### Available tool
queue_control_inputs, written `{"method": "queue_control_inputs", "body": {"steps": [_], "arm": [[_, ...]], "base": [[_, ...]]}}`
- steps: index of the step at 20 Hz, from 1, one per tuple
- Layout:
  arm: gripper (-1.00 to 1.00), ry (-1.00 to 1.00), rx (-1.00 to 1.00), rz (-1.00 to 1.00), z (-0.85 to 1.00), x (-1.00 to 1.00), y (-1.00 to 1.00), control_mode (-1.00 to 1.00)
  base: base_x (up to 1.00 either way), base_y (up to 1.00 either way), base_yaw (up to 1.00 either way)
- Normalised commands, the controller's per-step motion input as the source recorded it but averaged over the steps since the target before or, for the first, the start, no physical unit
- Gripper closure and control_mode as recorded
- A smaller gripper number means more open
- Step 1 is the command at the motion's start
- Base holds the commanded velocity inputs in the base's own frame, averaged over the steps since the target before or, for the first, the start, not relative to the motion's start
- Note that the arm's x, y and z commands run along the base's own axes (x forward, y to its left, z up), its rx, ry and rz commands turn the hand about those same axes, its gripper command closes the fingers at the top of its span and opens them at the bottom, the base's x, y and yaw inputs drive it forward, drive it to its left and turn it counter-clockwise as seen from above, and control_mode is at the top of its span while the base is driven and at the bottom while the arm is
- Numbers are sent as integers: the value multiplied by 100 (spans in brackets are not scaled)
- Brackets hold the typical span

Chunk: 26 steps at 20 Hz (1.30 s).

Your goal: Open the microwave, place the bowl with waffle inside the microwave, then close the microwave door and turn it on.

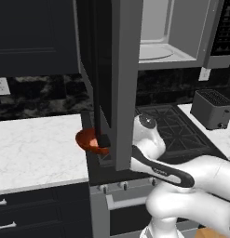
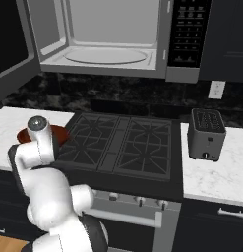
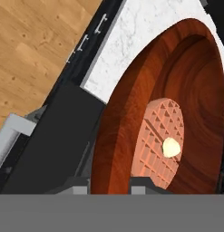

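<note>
The microwave door [image 1: 117,83] hangs wide open over the stove [image 2: 124,142], so the light grey inside of the microwave [image 2: 110,37] and its turntable are free to take the load. The bowl [image 3: 177,86] is held in the air over the end of the white bench [image 1: 37,148] and the stove's left edge, with the waffle [image 3: 154,145] lying flat in its middle and a small pale pat on top. The gripper [image 3: 109,188] has its fingers [image 3: 141,186] on either side of the bowl's near rim, one inside and one outside, narrowed to a pinch on that wall. To my eye this rim hold is meant to lift the bowl level toward the opening above.
</note>
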Motion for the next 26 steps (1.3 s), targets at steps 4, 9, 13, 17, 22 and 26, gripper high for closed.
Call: {"method": "queue_control_inputs", "body": {"steps": [4, 9, 13, 17, 22, 26], "arm": [[100, 14, 0, -11, 24, -9, -88, -100], [100, 10, 3, -7, 55, -9, -82, -100], [100, 1, 7, -1, 77, -8, -58, -100], [100, -5, 0, 0, 51, -26, -26, -100], [100, -19, -19, -4, 40, -32, -4, -100], [100, -20, -26, -6, 49, -25, -11, -100]], "base": [[0, 0, 0], [0, 0, 0], [0, 0, 0], [0, 0, 0], [0, 0, 0], [0, 0, 0]]}}
